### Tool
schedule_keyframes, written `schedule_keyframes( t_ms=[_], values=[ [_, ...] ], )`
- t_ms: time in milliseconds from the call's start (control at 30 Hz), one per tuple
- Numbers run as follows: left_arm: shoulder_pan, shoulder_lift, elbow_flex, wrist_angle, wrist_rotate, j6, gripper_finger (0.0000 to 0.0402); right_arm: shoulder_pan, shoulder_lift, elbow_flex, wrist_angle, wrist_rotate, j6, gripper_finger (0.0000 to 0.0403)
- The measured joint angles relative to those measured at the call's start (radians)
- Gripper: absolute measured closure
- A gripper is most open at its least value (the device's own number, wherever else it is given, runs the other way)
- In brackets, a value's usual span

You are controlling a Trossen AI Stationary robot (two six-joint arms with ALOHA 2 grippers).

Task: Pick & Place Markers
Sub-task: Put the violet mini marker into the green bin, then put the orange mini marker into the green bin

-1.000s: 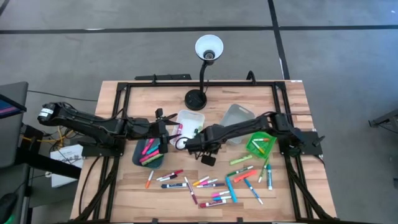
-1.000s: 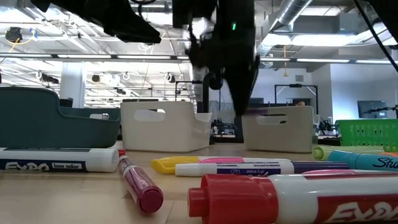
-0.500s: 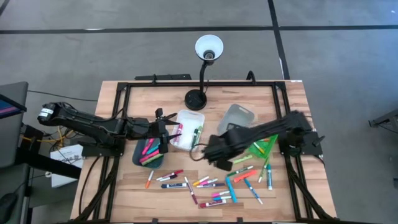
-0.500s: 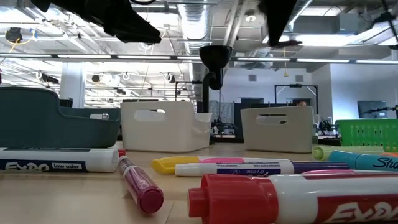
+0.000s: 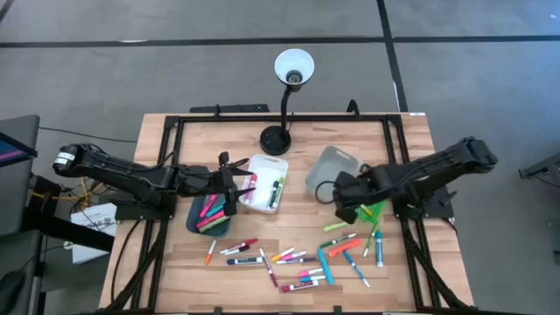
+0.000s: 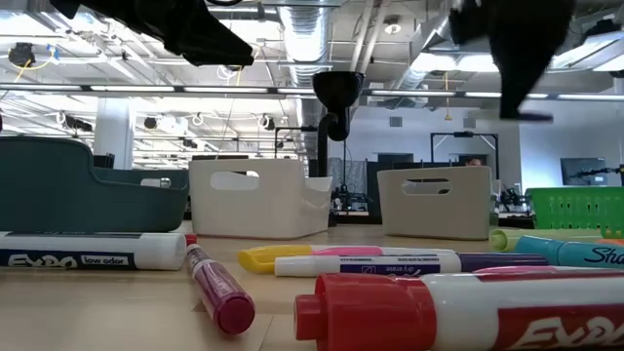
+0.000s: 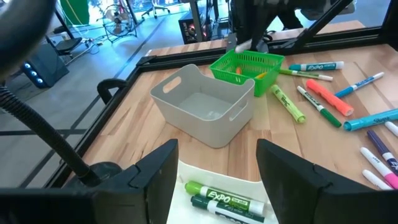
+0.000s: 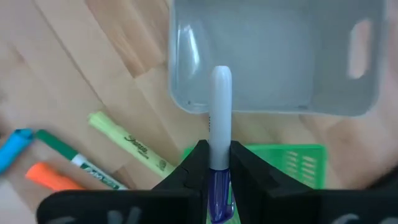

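Loose markers (image 5: 302, 258) lie scattered on the table's near half; more fill the teal bin (image 5: 194, 223), and green ones lie in the white bin (image 5: 262, 166). My right gripper (image 5: 344, 198) hovers between the grey bin (image 5: 333, 164) and the green bin (image 5: 374, 208), shut on a white-barrelled marker (image 8: 220, 102). In the right wrist view the grey bin (image 8: 280, 56) lies just beyond that marker's tip. My left gripper (image 5: 229, 188) waits open between the teal and white bins; the left wrist view shows its fingers wide apart above the white bin (image 7: 186, 174). My right gripper pinches the marker between its two fingers at the purple end (image 8: 217, 180). The white barrel (image 8: 220, 106) sticks out forward past the fingertips (image 8: 194, 160), along their line. The marker is lifted clear of the table, above the near edge of the grey bin.
A black desk lamp (image 5: 280, 136) stands at the far middle of the table. A black frame (image 5: 175, 122) runs around the tabletop. Yellow, green, orange and blue markers (image 8: 124, 146) lie on the wood beside the green bin (image 8: 298, 162).
My right gripper has risen from low beside the white bin and swung toward the table's right, ending between the grey and green bins. The white bin's green markers now show uncovered. The left arm has kept still.
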Motion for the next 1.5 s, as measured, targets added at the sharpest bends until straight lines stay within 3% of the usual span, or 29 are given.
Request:
schedule_keyframes(
  t_ms=[167,433,700,1133,1500],
  values=[
    [0.000,0.000,0.000,0.004,0.000,0.000,0.0188,-0.049,-0.078,-0.176,0.037,-0.106,0.082,0.0365],
    [0.000,0.000,0.000,0.009,0.000,0.000,0.0188,-0.029,-0.108,-0.289,0.025,-0.159,0.155,0.0359],
    [0.000,0.000,0.000,0.012,0.000,0.000,0.0188,-0.003,-0.108,-0.333,0.049,-0.174,0.258,0.0350],
    [0.000,0.000,0.000,0.014,0.000,0.000,0.0188,-0.003,-0.106,-0.419,0.172,-0.218,0.260,0.0340],
    [0.000,0.000,0.000,0.016,0.000,0.000,0.0188,-0.031,-0.106,-0.440,0.252,-0.182,0.250,0.0340]
  ],
)
